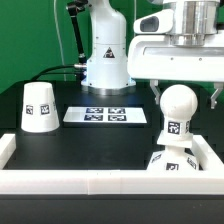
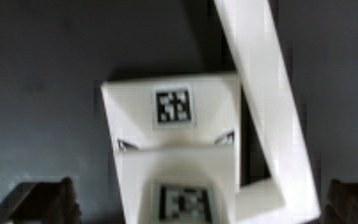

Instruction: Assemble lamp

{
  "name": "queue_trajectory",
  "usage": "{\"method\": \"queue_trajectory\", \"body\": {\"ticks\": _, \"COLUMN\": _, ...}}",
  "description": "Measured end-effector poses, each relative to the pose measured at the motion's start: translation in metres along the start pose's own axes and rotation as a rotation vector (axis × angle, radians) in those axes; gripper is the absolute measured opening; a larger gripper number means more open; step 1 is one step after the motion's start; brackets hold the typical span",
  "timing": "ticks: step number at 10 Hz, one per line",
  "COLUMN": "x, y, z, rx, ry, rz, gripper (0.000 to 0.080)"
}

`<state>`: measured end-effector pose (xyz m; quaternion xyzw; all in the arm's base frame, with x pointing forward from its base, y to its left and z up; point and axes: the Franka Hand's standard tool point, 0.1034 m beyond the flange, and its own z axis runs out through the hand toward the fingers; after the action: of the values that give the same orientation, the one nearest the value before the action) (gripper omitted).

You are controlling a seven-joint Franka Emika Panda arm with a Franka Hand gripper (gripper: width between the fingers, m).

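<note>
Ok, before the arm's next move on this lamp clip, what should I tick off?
1. Gripper open, fingers either side of the bulb: ok.
2. Bulb upright: ok.
3. Bulb seated in the base: cannot tell.
4. Base beside the white wall: ok.
5. Shade upright, apart from the arm: ok.

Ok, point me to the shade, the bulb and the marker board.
White truncated-cone plastic shade (image 1: 39, 107), exterior view: middle of its side wall.
Round white plastic bulb (image 1: 178, 103), exterior view: centre of the globe.
Flat white marker board (image 1: 107, 116), exterior view: middle of the strip.
</note>
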<state>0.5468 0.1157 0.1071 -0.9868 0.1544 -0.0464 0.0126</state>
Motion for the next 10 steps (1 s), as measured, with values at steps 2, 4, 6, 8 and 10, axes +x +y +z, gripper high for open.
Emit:
{"method": "queue_trajectory", "body": {"ticks": 2, "x": -0.012, "y": 0.019, "z": 0.002, "rx": 0.021, "ry": -0.017, "rz": -0.01, "gripper": 0.0698}}
{"method": "queue_trajectory", "body": {"ticks": 4, "x": -0.012, "y": 0.017, "z": 0.002, "rx": 0.022, "ry": -0.018, "rz": -0.012, "gripper": 0.0698}}
{"method": "queue_trajectory", "body": {"ticks": 6, "x": -0.012, "y": 0.017, "z": 0.003, "rx": 0.022, "ry": -0.019, "rz": -0.012, "gripper": 0.0698}}
{"method": "queue_trajectory", "body": {"ticks": 8, "x": -0.012, "y": 0.017, "z": 0.003, "rx": 0.021, "ry": -0.019, "rz": -0.013, "gripper": 0.0698}}
{"method": "queue_trajectory", "body": {"ticks": 10, "x": -0.02, "y": 0.029, "z": 0.005, "rx": 0.019, "ry": -0.017, "rz": -0.107, "gripper": 0.0698}}
